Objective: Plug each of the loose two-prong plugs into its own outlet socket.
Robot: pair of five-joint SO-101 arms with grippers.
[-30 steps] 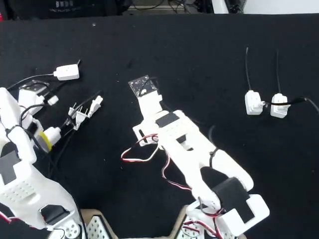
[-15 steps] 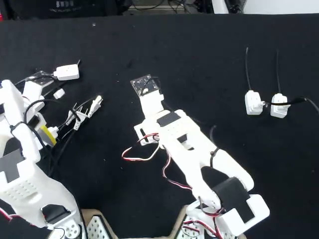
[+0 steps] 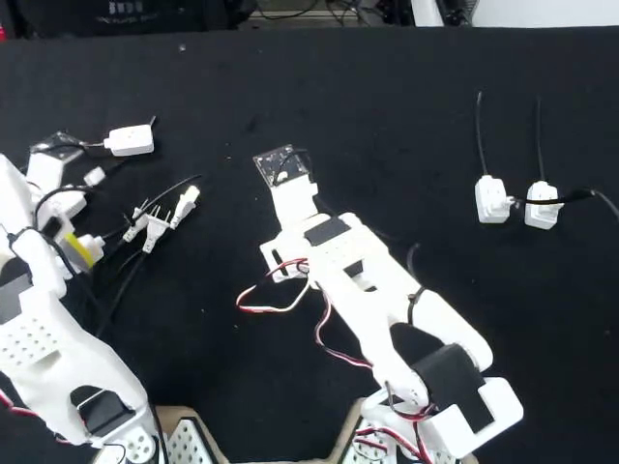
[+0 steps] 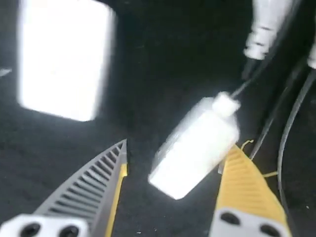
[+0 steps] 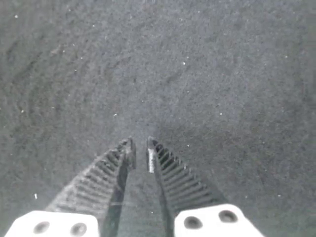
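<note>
High view: a black cloth table (image 3: 387, 87) runs to dark gear (image 3: 126, 14) at the far edge; 2 outlet sockets (image 3: 493, 198) sit right, loose plugs (image 3: 155, 220) left, the left arm (image 3: 44, 338) cut off by the frame. Left wrist view: the left gripper (image 4: 177, 148) gapes around a blurred white plug (image 4: 195, 143); right wrist view: the right gripper (image 5: 139, 148) is nearly closed over cloth.

Cables (image 3: 124, 280) hem loose plugs (image 3: 155, 220); sockets (image 3: 493, 200) unobstructed

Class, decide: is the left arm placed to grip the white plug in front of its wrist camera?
Probably yes: the left gripper is open, and the white plug lies between its fingers with nothing covering it.
</note>
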